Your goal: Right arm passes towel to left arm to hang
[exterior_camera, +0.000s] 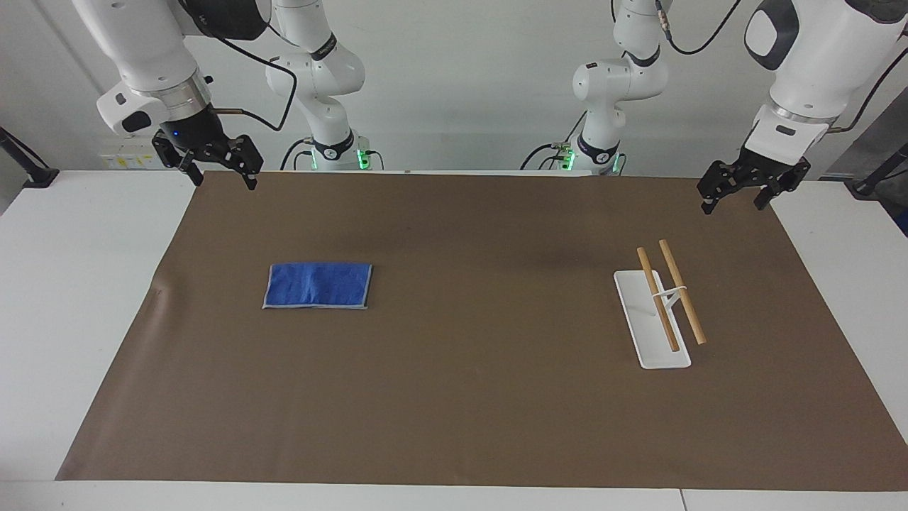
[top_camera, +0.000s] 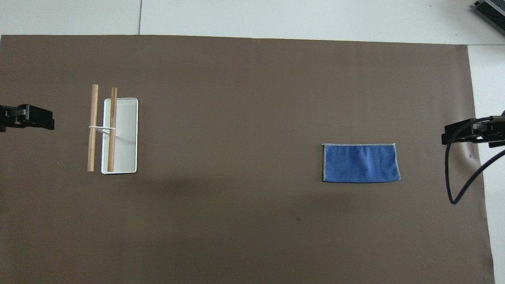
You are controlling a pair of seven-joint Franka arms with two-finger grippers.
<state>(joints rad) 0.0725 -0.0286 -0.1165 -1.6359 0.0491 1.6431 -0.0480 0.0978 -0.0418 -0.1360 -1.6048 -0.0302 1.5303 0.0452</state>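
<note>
The blue towel point(exterior_camera: 318, 285) point(top_camera: 360, 163) lies flat and folded on the brown mat, toward the right arm's end of the table. My right gripper point(exterior_camera: 223, 179) point(top_camera: 459, 133) hangs open and empty above the mat's edge at that end, clear of the towel. A white rack with two wooden rails point(exterior_camera: 668, 297) point(top_camera: 103, 128) stands on a white base toward the left arm's end. Up over the mat's edge beside the rack, my left gripper point(exterior_camera: 734, 201) point(top_camera: 39, 117) is open and holds nothing.
A brown mat point(exterior_camera: 468, 397) point(top_camera: 236, 221) covers most of the white table point(exterior_camera: 71, 298). A loose black cable point(top_camera: 453, 173) loops down from the right wrist. A dark device corner point(top_camera: 491, 12) shows at the table's farthest edge from the robots.
</note>
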